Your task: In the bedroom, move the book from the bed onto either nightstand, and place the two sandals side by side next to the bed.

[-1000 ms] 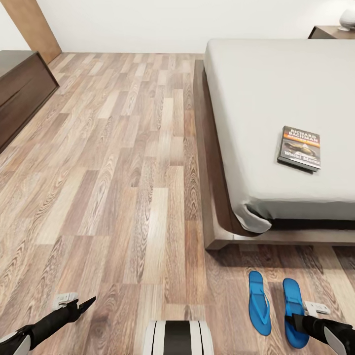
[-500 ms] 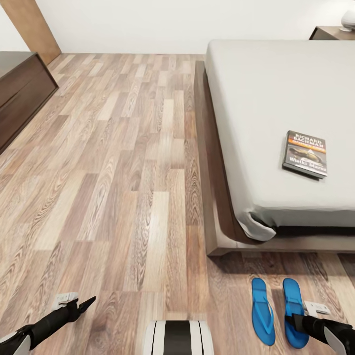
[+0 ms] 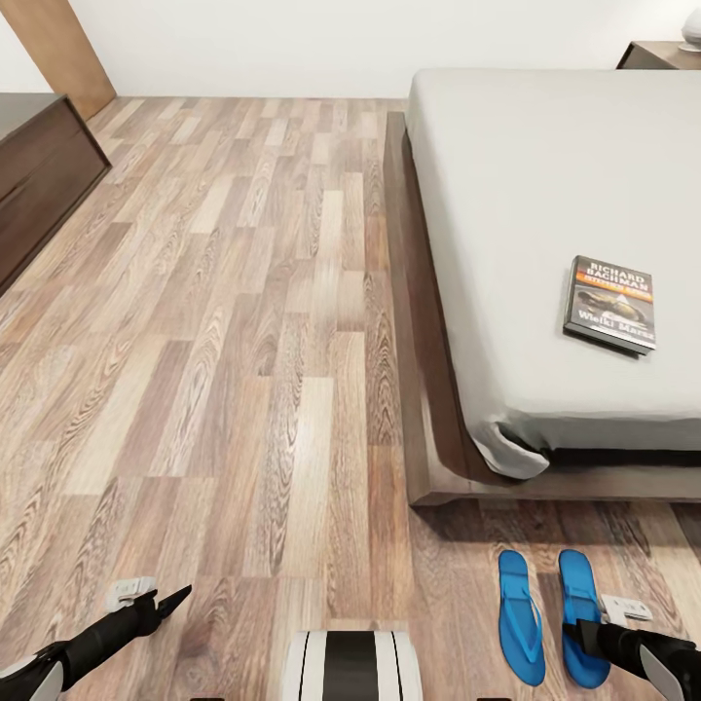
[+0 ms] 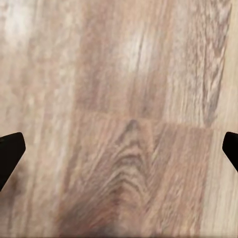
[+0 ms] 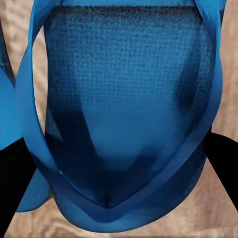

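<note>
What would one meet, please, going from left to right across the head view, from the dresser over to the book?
Dresser → bare wood floor → bed frame's side rail → grey mattress → book.

A book (image 3: 610, 303) lies at three o'clock on the grey bed (image 3: 526, 195), while two blue sandals (image 3: 550, 628) are side by side, one on the wood floor (image 3: 243, 321) and one held in the right gripper — five o'clock, just beside the bed's foot.

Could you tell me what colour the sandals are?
Bright blue; the sandals show best in the head view, by the bed's foot.
</note>
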`<state>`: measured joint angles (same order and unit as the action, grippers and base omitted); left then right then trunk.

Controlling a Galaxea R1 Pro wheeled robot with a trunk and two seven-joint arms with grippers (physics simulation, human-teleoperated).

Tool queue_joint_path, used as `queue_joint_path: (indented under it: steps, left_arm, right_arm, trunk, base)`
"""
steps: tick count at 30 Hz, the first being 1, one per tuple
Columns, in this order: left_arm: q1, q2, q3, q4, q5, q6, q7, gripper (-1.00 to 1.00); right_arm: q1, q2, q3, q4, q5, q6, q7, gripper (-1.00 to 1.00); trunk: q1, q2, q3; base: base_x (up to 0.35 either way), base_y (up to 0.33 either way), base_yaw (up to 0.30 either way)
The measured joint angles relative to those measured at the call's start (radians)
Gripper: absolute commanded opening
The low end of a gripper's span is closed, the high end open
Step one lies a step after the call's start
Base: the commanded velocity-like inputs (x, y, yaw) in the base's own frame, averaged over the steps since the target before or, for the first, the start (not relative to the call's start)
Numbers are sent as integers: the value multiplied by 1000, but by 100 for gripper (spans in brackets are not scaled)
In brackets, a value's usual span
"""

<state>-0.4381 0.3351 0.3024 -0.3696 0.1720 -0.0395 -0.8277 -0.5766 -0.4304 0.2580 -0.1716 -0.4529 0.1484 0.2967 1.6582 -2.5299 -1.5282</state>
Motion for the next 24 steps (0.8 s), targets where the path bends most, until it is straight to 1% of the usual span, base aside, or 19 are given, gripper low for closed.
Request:
queue_joint_path:
  steps: [5, 12, 22, 24]
  left_arm:
    - [0, -1, 0, 0, 0, 0, -1, 100]
    - [0, -1, 0, 0, 0, 0, -1, 100]
    - [0, -1, 0, 0, 0, 0, -1, 100]
    - [0, -1, 0, 0, 0, 0, -1, 100]
  right_arm:
    - [0, 0, 0, 0, 0, 0, 0, -100]
    - [0, 0, 1, 1, 0, 0, 0, -100]
    - [0, 0, 0, 1, 0, 0, 0, -100]
    - [0, 0, 1, 0, 0, 0, 0, -100]
  trunk:
    - [0, 0, 0]
    - [3, -2, -27]
    - [3, -2, -27]
    - [4, -2, -35]
  base:
    - [0, 0, 0]
    - [0, 0, 0]
    - [0, 0, 0]
    - [0, 0, 0]
